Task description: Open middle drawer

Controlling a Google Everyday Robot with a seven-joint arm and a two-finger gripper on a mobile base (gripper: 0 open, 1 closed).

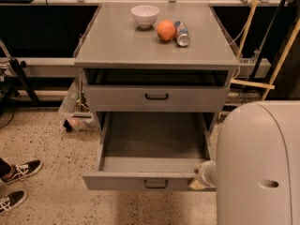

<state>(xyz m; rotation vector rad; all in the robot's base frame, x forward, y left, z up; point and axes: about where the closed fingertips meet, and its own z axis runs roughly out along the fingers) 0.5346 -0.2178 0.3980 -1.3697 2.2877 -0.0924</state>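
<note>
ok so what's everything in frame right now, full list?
cabinet: 1, grey, centre of view
upper drawer: 1, grey with black handle, shut, just under the cabinet top
middle drawer: 1, grey with black handle, pulled out below the shut one
bowl: 1, white, back of the cabinet top
orange: 1, orange, right of the bowl
can: 1, silver and blue, lying on its side right beside the orange
sneakers: 2, black with white soles, floor at lower left
robot body: 1, off-white, lower right foreground
claw: 1, cream, at the middle drawer's front right corner
</note>
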